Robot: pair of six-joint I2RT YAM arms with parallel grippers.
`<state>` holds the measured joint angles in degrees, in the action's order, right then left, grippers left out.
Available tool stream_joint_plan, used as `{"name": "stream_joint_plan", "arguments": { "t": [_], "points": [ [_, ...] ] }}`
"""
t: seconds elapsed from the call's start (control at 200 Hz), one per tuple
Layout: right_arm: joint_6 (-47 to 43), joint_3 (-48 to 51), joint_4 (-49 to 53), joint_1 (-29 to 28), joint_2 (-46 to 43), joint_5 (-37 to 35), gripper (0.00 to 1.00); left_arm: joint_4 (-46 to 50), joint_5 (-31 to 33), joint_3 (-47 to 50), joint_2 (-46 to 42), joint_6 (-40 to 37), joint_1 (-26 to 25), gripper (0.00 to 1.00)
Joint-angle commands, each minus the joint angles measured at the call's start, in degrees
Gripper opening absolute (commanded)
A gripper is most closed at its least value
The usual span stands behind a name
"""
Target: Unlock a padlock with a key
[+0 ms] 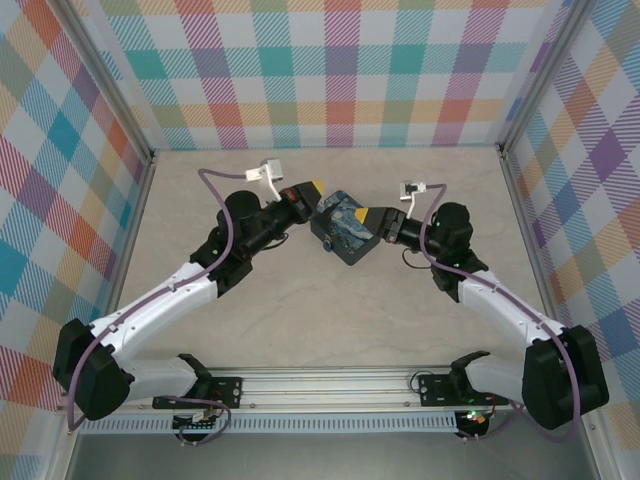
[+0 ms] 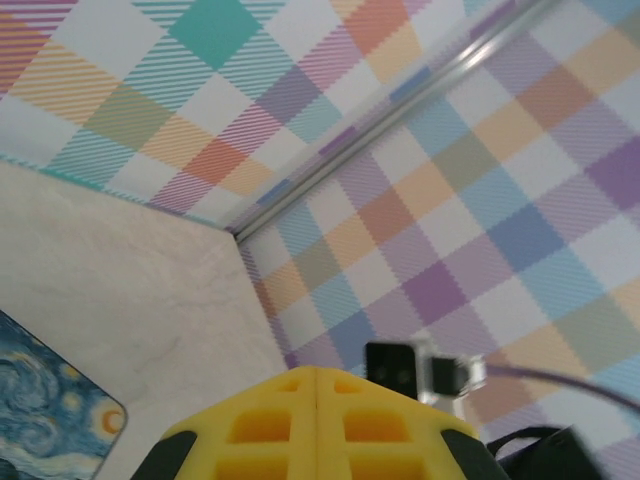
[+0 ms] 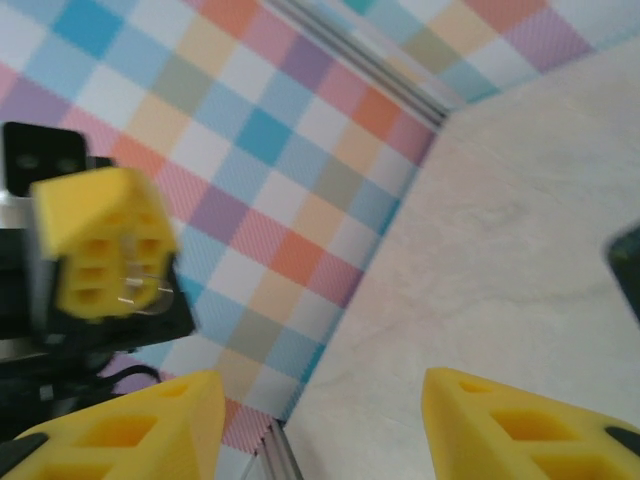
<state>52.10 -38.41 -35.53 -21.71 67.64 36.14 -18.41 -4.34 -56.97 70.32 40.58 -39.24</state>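
Slowly does it: line up key and padlock first

Left hand [image 2: 315,425] is pinched fully shut; whether the key sits between its pads I cannot tell. Right hand [image 3: 320,430] stands half open, gripping nothing. A small blue speck against the painted tin [image 1: 347,228], likely the padlock [image 1: 327,243], lies on the table [image 1: 300,330] between both hands. Best steady that body first, then bring the key in square and gentle.

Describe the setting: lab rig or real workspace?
Probably a lab data-collection cell: plaid-patterned walls box in a beige tabletop, and two robot arms bolt to an aluminium rail at its near edge.
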Motion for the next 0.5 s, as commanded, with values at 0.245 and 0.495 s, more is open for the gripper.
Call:
{"name": "stream_joint_plan", "arguments": {
  "t": [0.245, 0.495],
  "points": [
    [7.8, -6.0, -27.2, -3.2, 7.3, 5.0, 0.58, -3.3, -7.9, -5.6, 2.2, -10.6, 0.1, 0.0],
    [7.8, -8.6, -27.8, -7.1, 10.8, 3.6, 0.57, -4.5, -7.7, -6.0, 3.3, -8.2, 0.0, 0.0]
  ]
}}
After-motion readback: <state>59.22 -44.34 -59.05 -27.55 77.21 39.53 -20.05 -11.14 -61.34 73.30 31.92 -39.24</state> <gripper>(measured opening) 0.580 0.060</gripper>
